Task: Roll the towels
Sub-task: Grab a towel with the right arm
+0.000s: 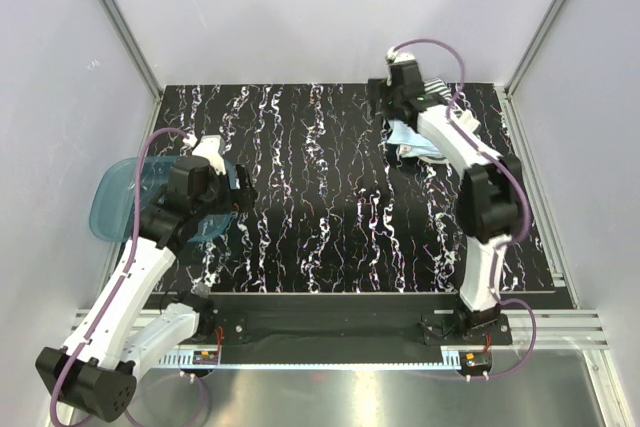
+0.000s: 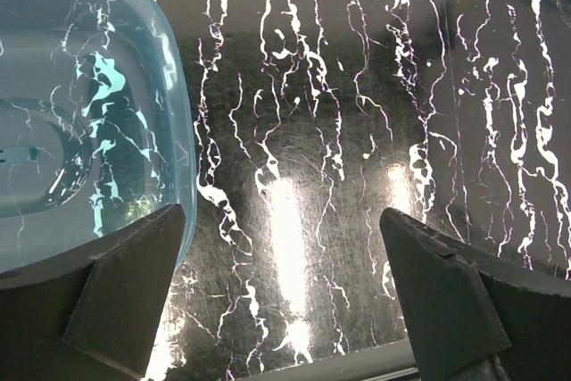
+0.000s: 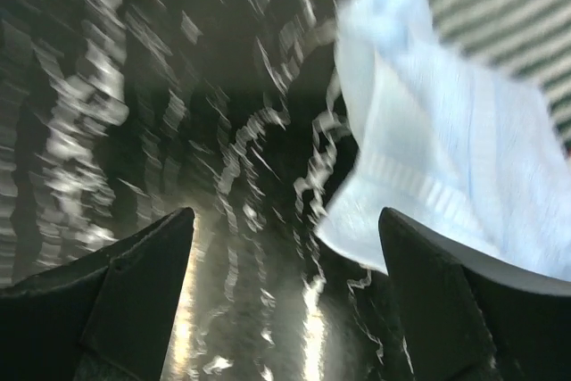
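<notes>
From above, the black marbled mat (image 1: 330, 197) serves as the reference for everything. The left gripper (image 1: 238, 195) hangs over the mat's left edge, above the right rim of the translucent blue tub (image 1: 115, 197), which sits half on and half off that edge. The right gripper (image 1: 388, 107) reaches to the mat's far edge, a little right of centre. There the light blue towel (image 1: 403, 133) lies crumpled on the mat, partly under the arm. The striped towel (image 1: 437, 89) lies just beyond it, closer to the mat's far edge.

In the left wrist view, the left gripper (image 2: 285, 287) has its two dark fingers (image 2: 134, 283) spread wide with only bare mat (image 2: 357, 131) between them. The tub (image 2: 89, 113) is off to the left on the mat, its rim just beside the left finger.

The right wrist view is blurred. The right gripper (image 3: 285, 283) is also spread wide and holds nothing, with mat (image 3: 134, 86) showing in the gap. The light blue towel (image 3: 446, 158) lies on the mat to the right, its lower corner just beside the right finger (image 3: 446, 301). The striped towel (image 3: 517, 15) shows behind it at the top right.
</notes>
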Action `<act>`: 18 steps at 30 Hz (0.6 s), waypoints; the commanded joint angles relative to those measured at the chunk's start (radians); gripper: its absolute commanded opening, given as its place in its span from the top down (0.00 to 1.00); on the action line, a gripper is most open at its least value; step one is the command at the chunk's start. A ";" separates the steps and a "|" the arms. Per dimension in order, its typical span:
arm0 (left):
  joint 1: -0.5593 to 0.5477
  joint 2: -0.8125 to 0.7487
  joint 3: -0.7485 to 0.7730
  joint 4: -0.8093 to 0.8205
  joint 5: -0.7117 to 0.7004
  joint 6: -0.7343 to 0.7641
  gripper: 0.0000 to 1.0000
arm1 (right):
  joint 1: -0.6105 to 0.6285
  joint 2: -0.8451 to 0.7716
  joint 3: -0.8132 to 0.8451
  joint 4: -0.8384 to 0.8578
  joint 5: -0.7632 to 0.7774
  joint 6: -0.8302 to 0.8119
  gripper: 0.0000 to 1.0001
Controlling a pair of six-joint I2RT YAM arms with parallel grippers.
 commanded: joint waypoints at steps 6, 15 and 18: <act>-0.007 0.000 0.027 0.024 -0.031 0.022 0.01 | 0.046 0.179 0.139 -0.365 0.274 -0.053 0.09; -0.010 -0.005 0.027 0.021 -0.040 0.020 0.01 | 0.081 0.290 0.233 -0.423 0.443 -0.074 0.16; -0.011 -0.005 0.027 0.021 -0.042 0.022 0.01 | 0.105 0.308 0.239 -0.423 0.496 -0.103 0.18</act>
